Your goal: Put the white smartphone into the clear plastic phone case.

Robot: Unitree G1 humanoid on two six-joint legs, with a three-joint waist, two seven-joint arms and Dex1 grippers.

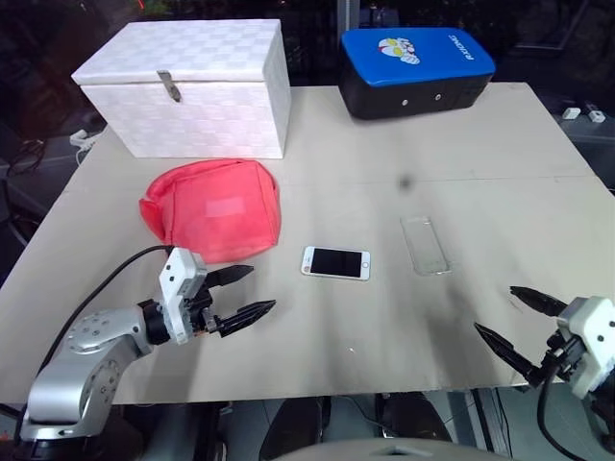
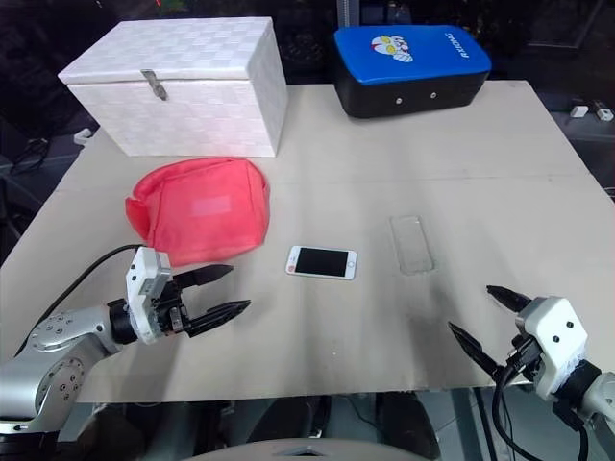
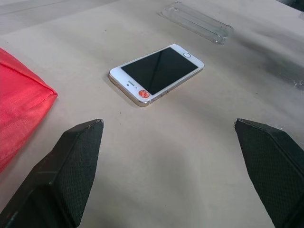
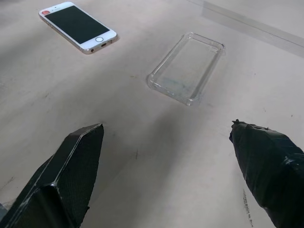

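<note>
Nothing is held yet, so the task looks to be at its opening step: reaching for the phone (image 1: pixel 336 262). It lies flat and screen-up on the table (image 1: pixel 480 144), mid-frame in the head views, with the case (image 1: pixel 426 245) just to its right, open side up and apart from it.

Left gripper (image 1: pixel 242 293) hovers at lower left, fingers spread wide and empty, pointing toward the phone, which sits to its upper right, near but not touching. Right gripper (image 1: pixel 514 319) hangs at the lower right edge, likewise released and empty, with the case above and to its left.

Next move, as I judge it: the left gripper closes in and pinches the phone by its long edges, hard because it lies so flat. The right gripper could steady the case, which is light and likely to slide.
</note>
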